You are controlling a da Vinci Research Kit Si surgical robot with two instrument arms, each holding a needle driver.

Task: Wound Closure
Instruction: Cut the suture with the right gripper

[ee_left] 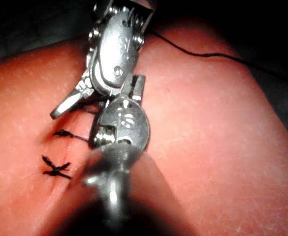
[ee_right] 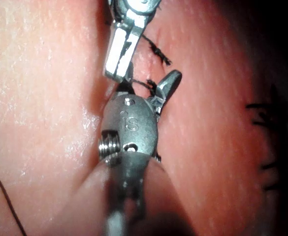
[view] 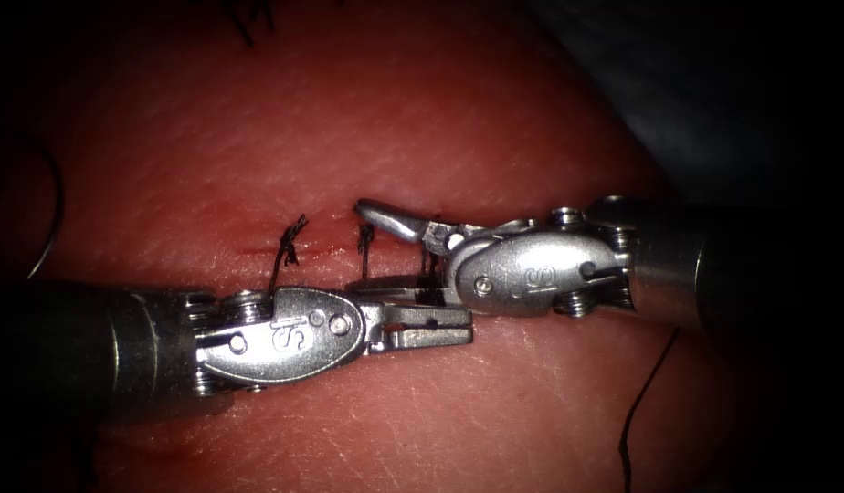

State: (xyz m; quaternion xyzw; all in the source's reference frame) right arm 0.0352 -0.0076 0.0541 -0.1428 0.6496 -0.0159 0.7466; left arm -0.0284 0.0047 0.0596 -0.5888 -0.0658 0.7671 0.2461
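Observation:
The tissue has a short cut running left to right, crossed by two dark stitches. My right tool reaches in from the right with its jaws wide open, one finger above the cut and the other just below it. A short upright piece of thread stands between them, near the hinge. My left tool lies just below, its jaws shut and empty. A thin curved arc that looks like the needle lies far left, with neither tool on it.
Loose thread trails down the tissue at lower right and shows again as thread past the right tool. Older knots sit at the top edge. The two tool heads nearly touch over the cut; one open right finger sits beside a stitch.

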